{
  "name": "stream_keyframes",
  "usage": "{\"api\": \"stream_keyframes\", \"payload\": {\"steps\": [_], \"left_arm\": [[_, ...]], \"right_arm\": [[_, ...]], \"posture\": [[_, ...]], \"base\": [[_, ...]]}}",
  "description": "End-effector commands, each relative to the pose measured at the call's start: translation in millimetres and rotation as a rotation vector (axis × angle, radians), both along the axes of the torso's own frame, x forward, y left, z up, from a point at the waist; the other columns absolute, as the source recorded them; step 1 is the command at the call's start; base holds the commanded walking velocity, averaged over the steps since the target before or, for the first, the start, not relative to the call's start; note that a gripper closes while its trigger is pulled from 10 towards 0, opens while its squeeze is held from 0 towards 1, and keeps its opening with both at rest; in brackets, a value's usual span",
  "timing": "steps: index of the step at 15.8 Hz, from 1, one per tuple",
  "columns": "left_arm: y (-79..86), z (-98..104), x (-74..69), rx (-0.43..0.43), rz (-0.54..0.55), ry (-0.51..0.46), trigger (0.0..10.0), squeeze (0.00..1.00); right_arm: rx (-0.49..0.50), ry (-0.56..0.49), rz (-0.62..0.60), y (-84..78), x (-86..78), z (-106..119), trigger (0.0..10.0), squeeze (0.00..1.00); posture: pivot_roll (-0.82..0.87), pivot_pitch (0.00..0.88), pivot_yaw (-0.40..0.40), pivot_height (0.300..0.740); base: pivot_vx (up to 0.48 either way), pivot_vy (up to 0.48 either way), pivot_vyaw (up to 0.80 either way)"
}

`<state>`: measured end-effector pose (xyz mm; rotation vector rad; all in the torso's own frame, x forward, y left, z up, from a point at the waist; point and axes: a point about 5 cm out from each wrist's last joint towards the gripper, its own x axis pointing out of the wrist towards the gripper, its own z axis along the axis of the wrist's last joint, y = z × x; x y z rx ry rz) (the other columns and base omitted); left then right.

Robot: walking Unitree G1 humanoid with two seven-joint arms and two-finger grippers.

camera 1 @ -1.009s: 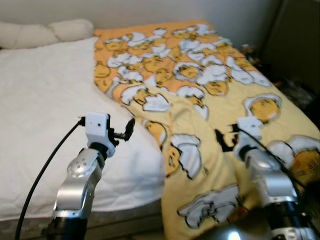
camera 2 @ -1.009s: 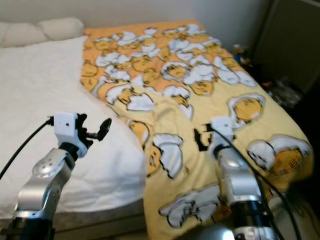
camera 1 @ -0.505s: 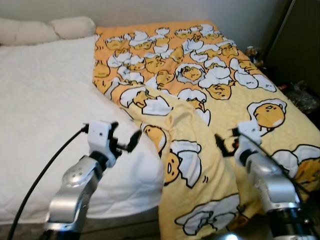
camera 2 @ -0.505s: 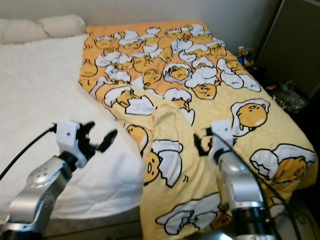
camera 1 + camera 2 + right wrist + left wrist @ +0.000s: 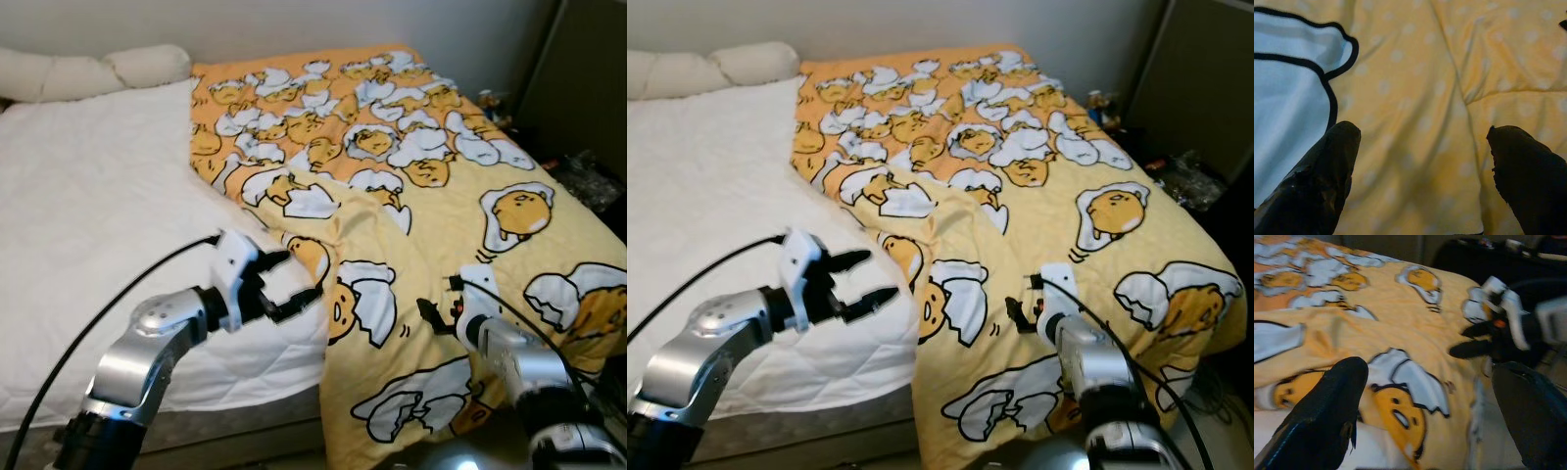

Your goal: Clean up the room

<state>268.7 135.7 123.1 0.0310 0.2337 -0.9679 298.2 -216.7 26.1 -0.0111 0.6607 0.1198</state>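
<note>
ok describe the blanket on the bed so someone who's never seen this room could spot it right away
Look at the bed, whose robot's-left part is bare white quilted mattress cover. The blanket lies over the right part and hangs off the foot end. It is the only coloured thing there: yellow and orange, printed all over with cartoon egg yolks in cracked white shells.

Yellow egg-print blanket (image 5: 411,196) — rumpled, half-covering bed (image 5: 88,225).

Place: bedroom in a home
Evidence: bed (image 5: 88,225) with white quilted cover, pillows (image 5: 88,70) at the wall, yellow cartoon-egg blanket (image 5: 411,196)
</note>
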Motion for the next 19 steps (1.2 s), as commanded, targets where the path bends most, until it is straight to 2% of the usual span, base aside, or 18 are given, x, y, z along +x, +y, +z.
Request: {"api": "stream_keyframes", "payload": {"steps": [1, 3, 4, 5, 9, 12, 14, 17, 19], "left_arm": [[3.6, -1, 1.3, 0.028, -0.021, 0.016, 10.0, 0.65], [3.4, 2, 1.4, 0.048, -0.070, 0.024, 10.0, 0.64], [3.9, 2, 0.6, 0.050, -0.075, 0.025, 10.0, 0.64], [5.2, 4, -1.7, 0.053, -0.087, 0.030, 10.0, 0.64], [23.7, 11, -15.0, 0.106, -0.059, 0.030, 10.0, 0.64], [30.0, 20, -23.0, 0.117, -0.049, 0.017, 10.0, 0.64], [33.7, 26, -31.9, 0.145, -0.069, 0.029, 10.0, 0.64], [36.0, 28, -37.9, 0.157, -0.072, 0.041, 10.0, 0.64], [36.6, 28, -43.6, 0.158, -0.088, 0.068, 10.0, 0.64]], "right_arm": [[0.014, -0.019, -0.010, -2.0, 5.4, 3, 10.0, 1.00], [0.100, -0.005, -0.087, -12.0, 11.5, 1, 10.0, 1.00], [0.113, -0.001, -0.100, -13.6, 11.8, 1, 10.0, 0.55], [0.130, -0.004, -0.104, -15.6, 12.7, 2, 10.0, 0.00], [0.151, -0.032, -0.170, -26.2, 16.6, 6, 10.0, 0.00], [0.170, -0.070, -0.178, -27.0, 20.0, 10, 10.0, 0.00], [0.194, -0.058, -0.157, -20.6, 20.8, 8, 10.0, 0.00], [0.231, -0.053, -0.149, -13.4, 22.1, 7, 10.0, 0.00], [0.309, -0.054, -0.129, -3.0, 25.3, 9, 10.0, 0.00]], "posture": [[-0.04, 0.000, 0.083, 0.740], [-0.01, 0.000, 0.083, 0.740], [0.00, 0.000, 0.085, 0.740], [0.01, 0.000, 0.091, 0.740], [0.09, 0.000, 0.127, 0.740], [0.15, 0.058, 0.144, 0.740], [0.17, 0.092, 0.150, 0.740], [0.17, 0.096, 0.143, 0.740], [0.16, 0.073, 0.130, 0.740]], "base": [[0.000, 0.000, 0.00], [0.000, 0.000, 0.00], [0.000, 0.000, 0.00], [0.000, 0.000, 0.00], [0.000, 0.000, 0.00], [0.000, 0.000, 0.00], [0.000, 0.000, 0.00], [0.000, 0.000, 0.00], [0.000, 0.000, 0.00]]}}
